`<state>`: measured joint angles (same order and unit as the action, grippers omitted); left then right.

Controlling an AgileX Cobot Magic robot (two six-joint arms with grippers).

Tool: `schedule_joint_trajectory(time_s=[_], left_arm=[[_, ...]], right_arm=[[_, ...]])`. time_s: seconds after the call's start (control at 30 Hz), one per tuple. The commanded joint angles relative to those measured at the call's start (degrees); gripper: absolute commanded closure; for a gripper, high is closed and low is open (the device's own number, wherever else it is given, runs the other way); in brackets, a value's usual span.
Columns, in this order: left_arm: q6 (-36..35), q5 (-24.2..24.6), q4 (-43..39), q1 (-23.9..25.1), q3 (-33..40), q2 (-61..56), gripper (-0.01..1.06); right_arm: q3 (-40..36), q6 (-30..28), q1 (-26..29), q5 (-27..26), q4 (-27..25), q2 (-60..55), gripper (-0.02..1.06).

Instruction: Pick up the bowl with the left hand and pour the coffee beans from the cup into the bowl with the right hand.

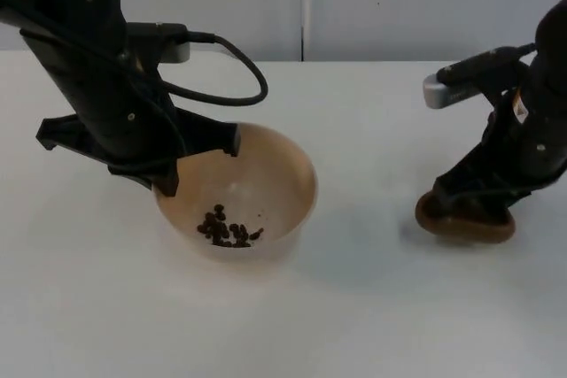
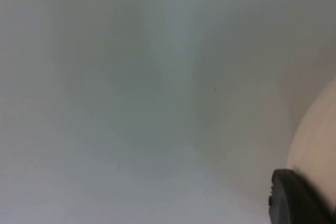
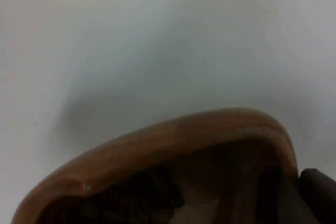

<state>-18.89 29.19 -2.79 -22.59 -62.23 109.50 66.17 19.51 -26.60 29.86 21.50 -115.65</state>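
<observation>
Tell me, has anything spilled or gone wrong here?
Nothing stands out. The coffee beans lie inside the bowl, held at its rim by the left gripper. The right gripper holds the brown cup low over the table.

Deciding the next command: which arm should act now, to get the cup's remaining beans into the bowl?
Right, probably. The right claw is at the cup, which has beans in it, while the left claw is on the bowl rim.

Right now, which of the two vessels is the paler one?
The bowl at the left claw, cream with coffee beans inside; the cup at the right claw is dark brown.
</observation>
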Motion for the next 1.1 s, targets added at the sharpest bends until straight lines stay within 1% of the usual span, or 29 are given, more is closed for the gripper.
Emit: schedule_joint_trajectory(time_s=[0.0,0.1,0.43,1.07], left_arm=[[0.1,-0.4,-0.3,-0.2,-0.2,-0.3,1.05],[0.1,-0.4,-0.3,-0.2,-0.2,-0.2,1.05],[0.1,0.1,-0.2,-0.2,-0.2,2.5,1.05],[0.1,0.0,-0.5,-0.2,-0.2,2.6,1.04]], right_arm=[[-0.2,0.6,0.2,-1.0,0.5,-0.8,1.04],[-0.7,1.1,0.2,-1.9,0.5,-1.0,1.04],[-0.7,1.0,0.2,-1.4,0.8,-1.0,1.04],[-0.7,1.0,0.2,-1.4,0.9,-1.0,1.04]])
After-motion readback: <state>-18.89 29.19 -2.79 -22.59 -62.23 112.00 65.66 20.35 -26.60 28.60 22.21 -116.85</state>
